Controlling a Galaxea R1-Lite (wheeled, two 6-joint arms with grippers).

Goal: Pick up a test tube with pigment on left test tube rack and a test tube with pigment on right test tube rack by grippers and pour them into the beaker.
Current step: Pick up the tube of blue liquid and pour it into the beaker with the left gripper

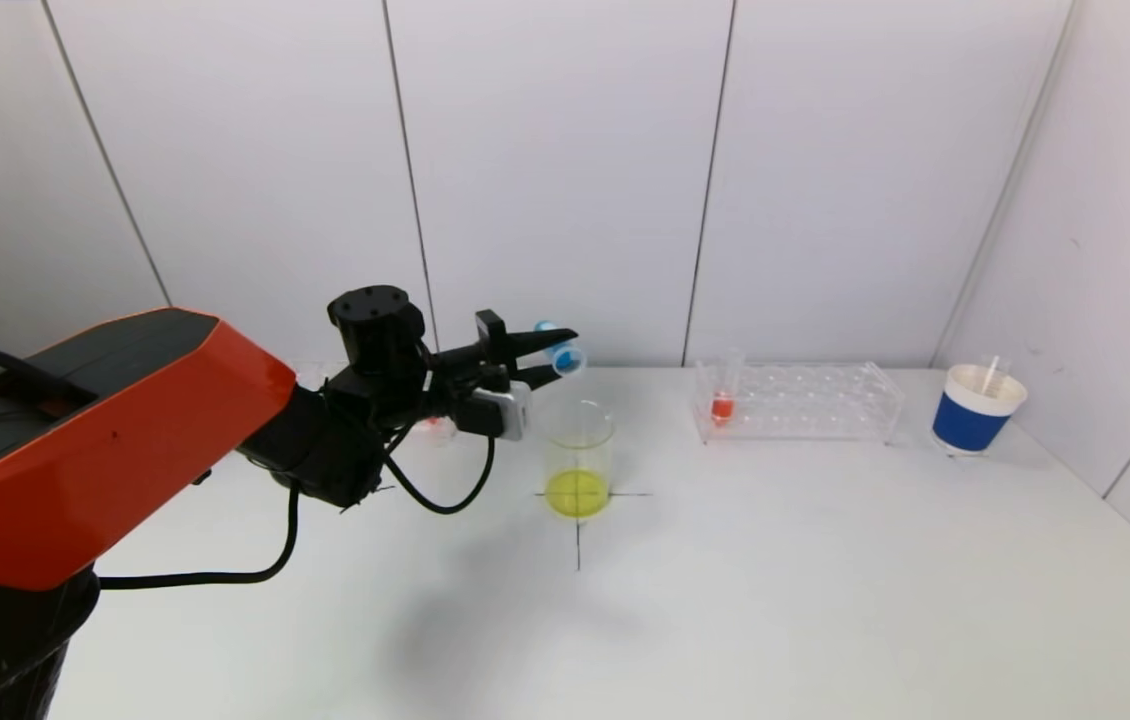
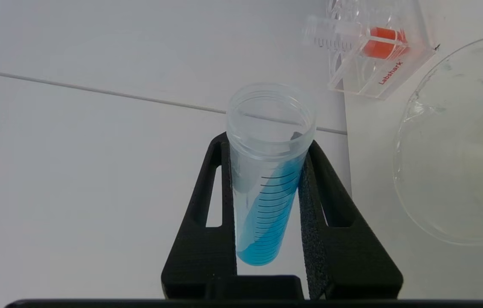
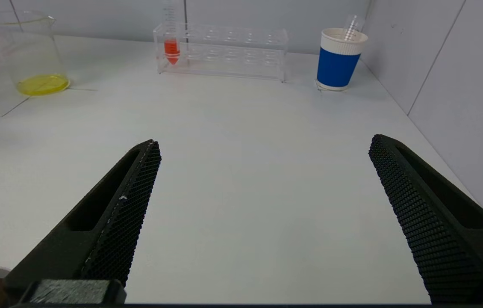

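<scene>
1. Left gripper — jaws clamped on the blue-pigment tube, tilted, held above the beaker rim.
2. Tube mouth looks roughly over the beaker opening; further tilt here should pour blue into the beaker.
3. Risk: smooth tube may slip in the pads.
4. Right gripper — jaws wide apart, empty, well above the table.
5. Right rack holds a red tube; blue cup beyond. Nothing blocks the pour.

Left arm extended forward and raised, wrist rolled sideways, left gripper clamped tight on a tube; right gripper raised and parked, fingers spread wide.
</scene>
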